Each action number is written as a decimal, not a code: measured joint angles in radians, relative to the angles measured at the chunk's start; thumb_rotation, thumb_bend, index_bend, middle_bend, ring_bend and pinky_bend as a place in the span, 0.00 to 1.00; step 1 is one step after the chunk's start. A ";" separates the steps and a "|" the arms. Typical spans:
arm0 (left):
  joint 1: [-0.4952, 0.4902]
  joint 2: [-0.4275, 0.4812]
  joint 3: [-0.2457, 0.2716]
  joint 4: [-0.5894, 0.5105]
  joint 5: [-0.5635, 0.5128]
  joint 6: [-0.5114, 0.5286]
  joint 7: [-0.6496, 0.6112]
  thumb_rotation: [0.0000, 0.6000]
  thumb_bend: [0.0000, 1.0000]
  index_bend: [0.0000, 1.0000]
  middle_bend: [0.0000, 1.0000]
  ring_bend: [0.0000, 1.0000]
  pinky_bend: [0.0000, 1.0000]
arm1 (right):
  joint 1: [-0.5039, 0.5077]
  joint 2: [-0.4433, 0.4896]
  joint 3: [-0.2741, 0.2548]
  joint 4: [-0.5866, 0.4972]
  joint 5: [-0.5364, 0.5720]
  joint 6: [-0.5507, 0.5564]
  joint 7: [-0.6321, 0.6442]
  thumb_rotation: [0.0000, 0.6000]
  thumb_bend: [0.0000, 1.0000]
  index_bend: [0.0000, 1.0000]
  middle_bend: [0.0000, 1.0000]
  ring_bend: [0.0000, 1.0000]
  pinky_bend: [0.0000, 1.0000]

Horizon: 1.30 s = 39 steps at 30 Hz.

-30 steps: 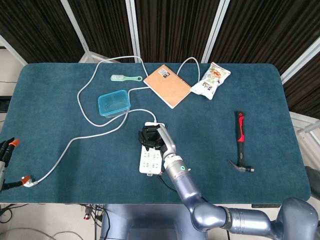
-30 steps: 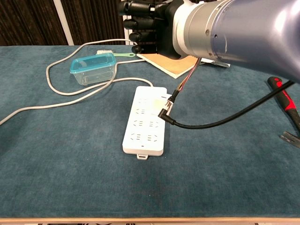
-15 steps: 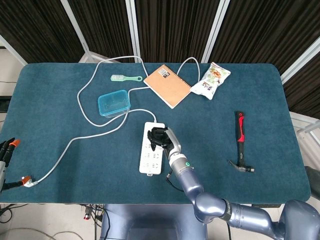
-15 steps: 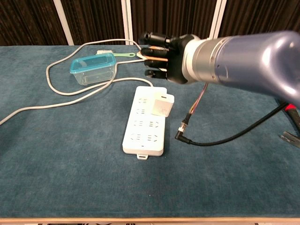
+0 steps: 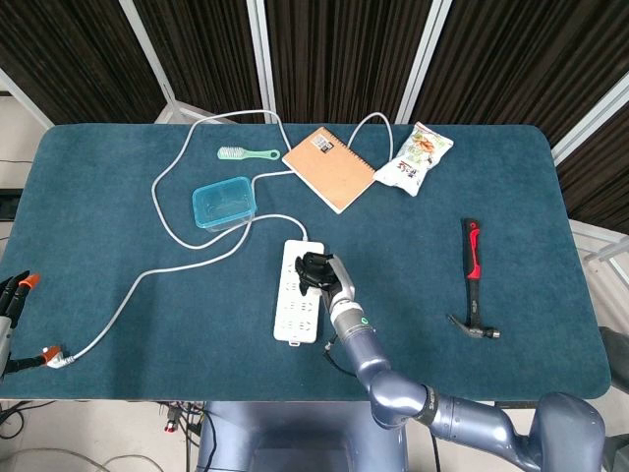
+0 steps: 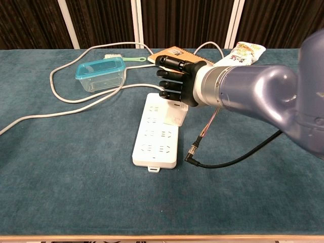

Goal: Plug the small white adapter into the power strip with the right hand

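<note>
The white power strip [image 5: 296, 313] [image 6: 153, 146] lies lengthwise at the table's front middle. The small white adapter [image 6: 177, 118] sits on the strip's far right part and is mostly in view from the chest. My right hand [image 5: 318, 274] [image 6: 176, 86] hovers low over it with its dark fingers curled and nothing visible inside them. Whether the hand touches the adapter cannot be told. In the head view the hand hides the adapter. Over the table's left edge, dark fingers of my left hand [image 5: 10, 295] show clearly.
A black wrist cable [image 6: 230, 157] droops onto the table beside the strip. The strip's grey cord [image 5: 177, 236] loops left. A blue-lidded container [image 5: 223, 205], a green brush [image 5: 246, 153], a notebook [image 5: 329, 168] and a snack bag [image 5: 417, 157] lie behind. A hammer [image 5: 474, 272] is right.
My right hand moved right and came down from above the strip's far end to just over the adapter. The adapter, in plain view earlier, now sits under my hand on the strip.
</note>
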 measured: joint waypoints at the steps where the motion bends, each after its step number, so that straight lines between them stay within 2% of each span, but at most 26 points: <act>1: 0.000 0.000 0.000 0.000 0.000 0.000 0.000 1.00 0.00 0.00 0.00 0.00 0.00 | 0.002 -0.009 0.002 0.007 -0.003 0.007 0.006 1.00 0.64 0.85 0.87 0.83 0.79; 16: -0.001 0.002 0.000 0.000 -0.001 -0.003 -0.007 1.00 0.00 0.00 0.00 0.00 0.00 | 0.055 -0.082 0.054 0.066 0.019 0.051 0.023 1.00 0.64 0.85 0.87 0.83 0.79; 39: -0.003 0.003 0.000 0.000 -0.004 -0.009 -0.015 1.00 0.00 0.00 0.00 0.00 0.00 | 0.066 -0.149 0.043 0.156 0.038 0.029 0.014 1.00 0.64 0.85 0.86 0.83 0.79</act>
